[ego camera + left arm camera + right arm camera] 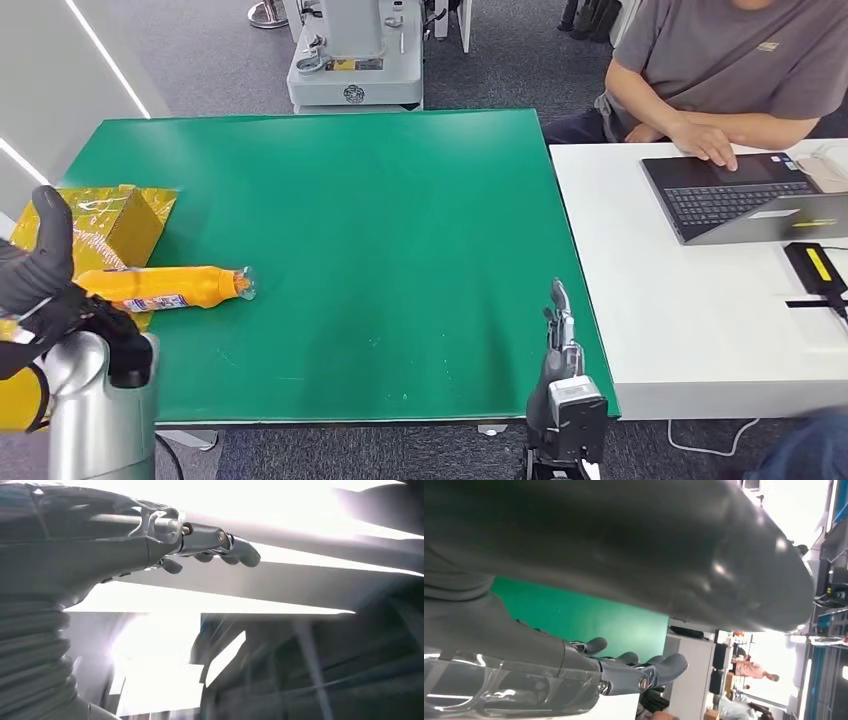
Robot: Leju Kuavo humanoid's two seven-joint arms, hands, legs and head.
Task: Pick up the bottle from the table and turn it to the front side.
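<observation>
An orange bottle (pixel 165 287) lies on its side near the left edge of the green table (pixel 400 200), its clear cap pointing right. My left hand (pixel 45 285) is raised just left of the bottle's base, thumb up, and partly covers that end. In the left wrist view the left hand (pixel 210 542) has its fingers stretched out with nothing in them. My right hand (pixel 560 325) stands at the table's front right edge, far from the bottle. The right wrist view shows the right hand (pixel 624 667) holding nothing, fingers loosely extended over the green table (pixel 589 615).
A yellow foil-wrapped box (pixel 110 225) sits just behind the bottle at the left edge. A white table (pixel 680 300) adjoins on the right, with a laptop (pixel 745 195) and a person (pixel 730 70) typing. A grey machine (pixel 355 60) stands beyond the far edge.
</observation>
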